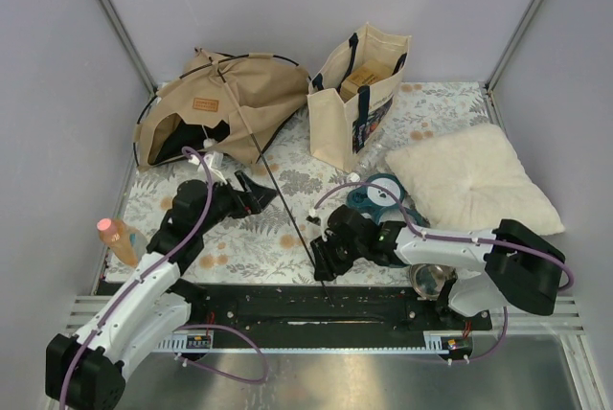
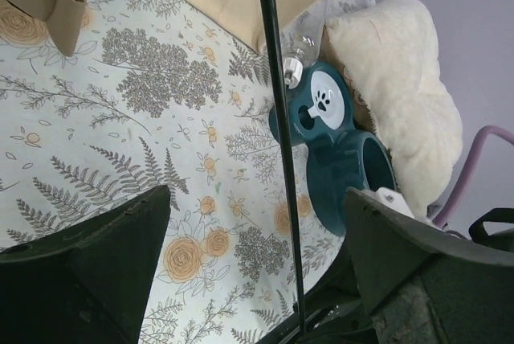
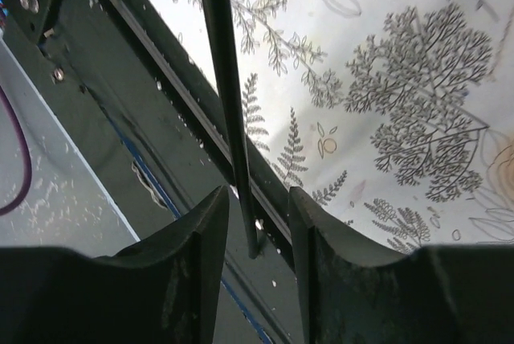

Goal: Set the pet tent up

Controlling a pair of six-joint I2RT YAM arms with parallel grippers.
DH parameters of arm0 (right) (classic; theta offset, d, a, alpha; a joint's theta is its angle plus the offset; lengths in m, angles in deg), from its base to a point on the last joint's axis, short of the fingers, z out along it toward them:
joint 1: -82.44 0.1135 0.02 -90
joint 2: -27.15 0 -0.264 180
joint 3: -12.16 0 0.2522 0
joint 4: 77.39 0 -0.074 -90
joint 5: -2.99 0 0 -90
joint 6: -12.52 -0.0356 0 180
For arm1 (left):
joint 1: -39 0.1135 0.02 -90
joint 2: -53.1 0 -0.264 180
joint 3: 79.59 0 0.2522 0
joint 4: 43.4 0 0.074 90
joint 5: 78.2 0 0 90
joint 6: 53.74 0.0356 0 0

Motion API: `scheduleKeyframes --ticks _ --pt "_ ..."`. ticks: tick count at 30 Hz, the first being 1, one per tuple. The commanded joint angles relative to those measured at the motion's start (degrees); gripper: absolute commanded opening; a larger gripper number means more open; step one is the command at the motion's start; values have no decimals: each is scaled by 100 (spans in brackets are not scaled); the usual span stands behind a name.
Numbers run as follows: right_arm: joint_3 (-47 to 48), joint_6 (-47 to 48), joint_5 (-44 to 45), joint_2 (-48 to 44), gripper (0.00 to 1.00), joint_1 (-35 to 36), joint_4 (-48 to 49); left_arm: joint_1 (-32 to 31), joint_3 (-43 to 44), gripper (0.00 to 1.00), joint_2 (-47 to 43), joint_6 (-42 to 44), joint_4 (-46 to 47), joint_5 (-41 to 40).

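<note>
The pet tent (image 1: 225, 103) lies collapsed at the back left, tan canvas with a brown label patch. One of its thin black poles (image 1: 287, 209) runs from the canvas down to the near black rail. My right gripper (image 1: 326, 259) straddles the pole's near end. In the right wrist view the pole (image 3: 225, 79) passes between the half-closed fingers of my right gripper (image 3: 257, 195), with a gap on each side. My left gripper (image 1: 257, 194) hovers wide open just left of the pole, holding nothing. In the left wrist view the pole (image 2: 281, 159) crosses between the spread fingers of my left gripper (image 2: 257, 195).
A cream tote bag (image 1: 356, 94) with navy handles stands at the back centre. A fluffy white pillow (image 1: 469, 175) lies on the right, with a teal pet bowl (image 1: 378, 194) beside it. An orange bottle (image 1: 120, 238) stands at the left edge. The black rail (image 1: 268, 307) lines the near edge.
</note>
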Motion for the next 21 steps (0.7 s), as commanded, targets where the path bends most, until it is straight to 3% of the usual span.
scheduleKeyframes --ticks 1,7,13,17,21 --pt "-178 43 -179 17 43 145 232 -36 23 92 -295 159 91 -351" --pt "-275 122 -249 227 41 180 373 -28 147 92 -365 309 -173 -509" --pt "-311 17 -434 263 25 198 872 -28 234 92 -549 371 -498 -772" --pt "-205 17 -347 97 1 198 752 -19 322 92 -848 362 -998 -1220" --pt "75 -62 -74 -482 0 198 58 -36 402 92 -1173 125 -1736 -2151"
